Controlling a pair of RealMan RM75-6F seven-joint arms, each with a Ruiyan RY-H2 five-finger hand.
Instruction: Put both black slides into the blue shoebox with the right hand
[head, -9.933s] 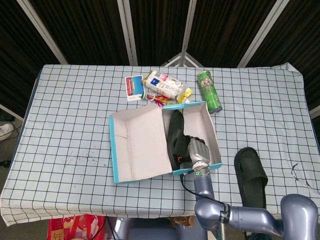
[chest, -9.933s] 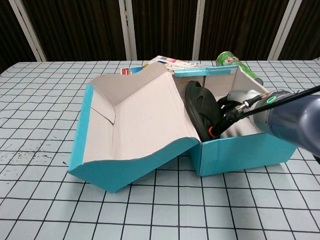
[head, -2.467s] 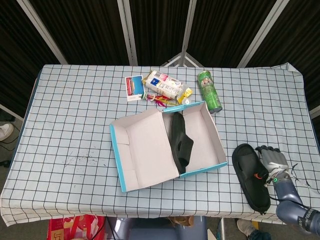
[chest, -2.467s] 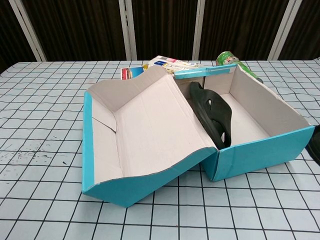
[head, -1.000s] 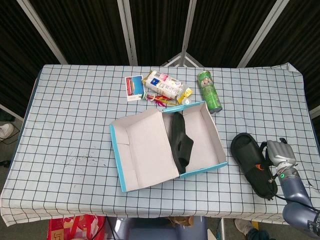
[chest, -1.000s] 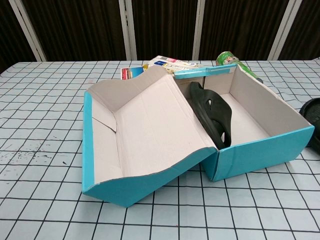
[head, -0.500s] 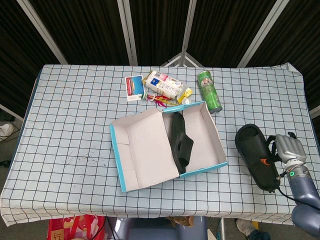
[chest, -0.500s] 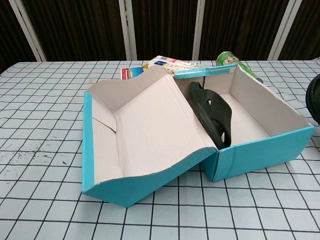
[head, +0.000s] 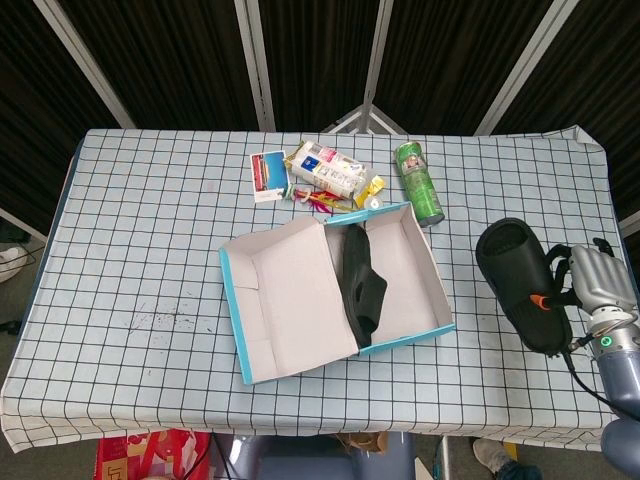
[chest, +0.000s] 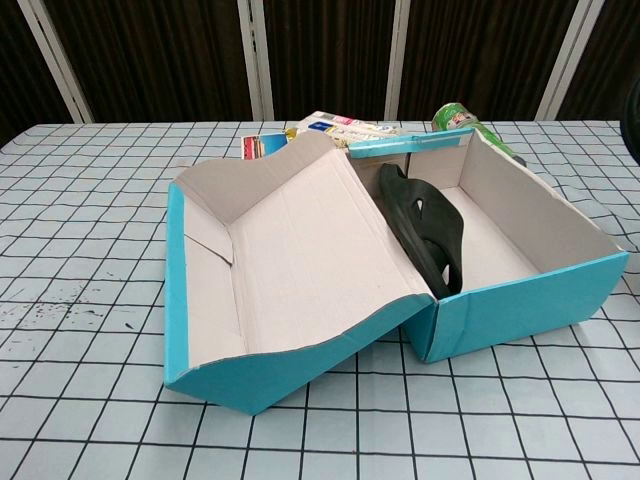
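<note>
I am grasping one black slide (head: 523, 283) in my right hand (head: 592, 283), well right of the open blue shoebox (head: 400, 325), where the other slide (head: 359, 282) is leaning on edge.

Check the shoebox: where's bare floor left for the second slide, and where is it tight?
Bare floor in the blue shoebox: the right half, between the slide on edge and the right wall. Crowded just behind the box: green can, snack packs. The right hand holds the other slide to the box's right.
</note>
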